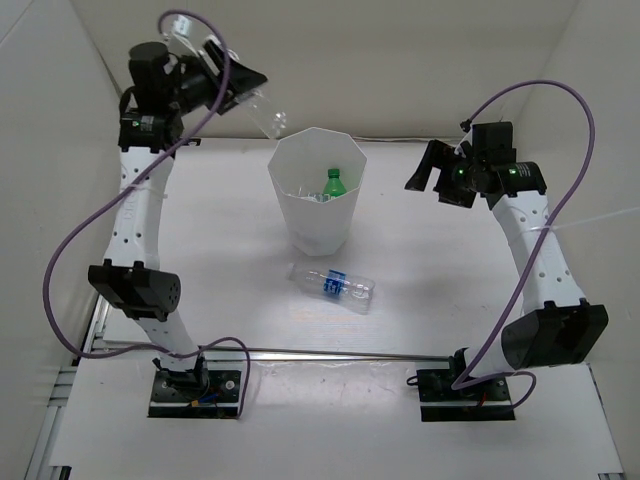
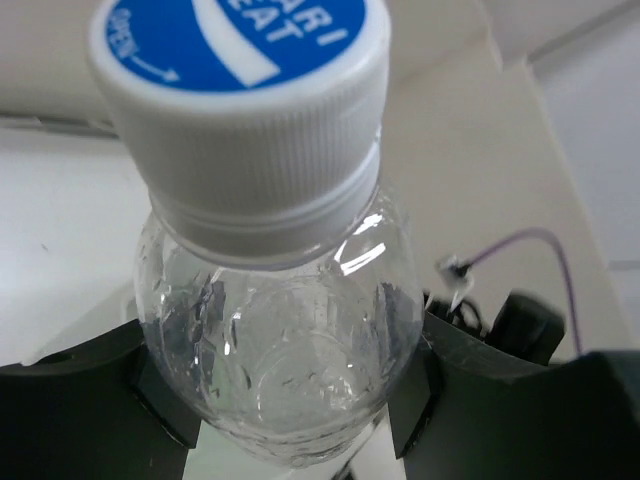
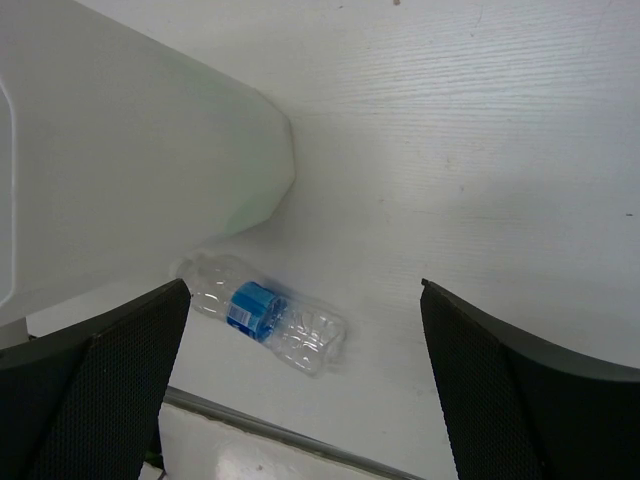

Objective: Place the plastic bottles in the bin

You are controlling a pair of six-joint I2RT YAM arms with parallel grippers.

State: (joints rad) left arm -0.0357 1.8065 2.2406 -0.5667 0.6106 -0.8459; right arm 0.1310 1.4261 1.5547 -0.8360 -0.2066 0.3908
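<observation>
The clear bottle (image 1: 262,112), pinched by the left end effector (image 1: 236,82) while the right end effector (image 1: 432,178) is spread, seems short of the bin (image 1: 318,215) rim and may miss.

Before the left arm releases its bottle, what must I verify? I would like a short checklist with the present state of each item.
1. Left gripper shut on the clear bottle: ok.
2. Clear bottle fully above the opening of the bin: cannot tell; in the top view its free end is by the rim's back-left edge.
3. Bin upright: ok.
4. Right gripper open and apart from the bin: ok.
5. All bottles in the bin: not ok; a labelled bottle lies on the table.
</observation>
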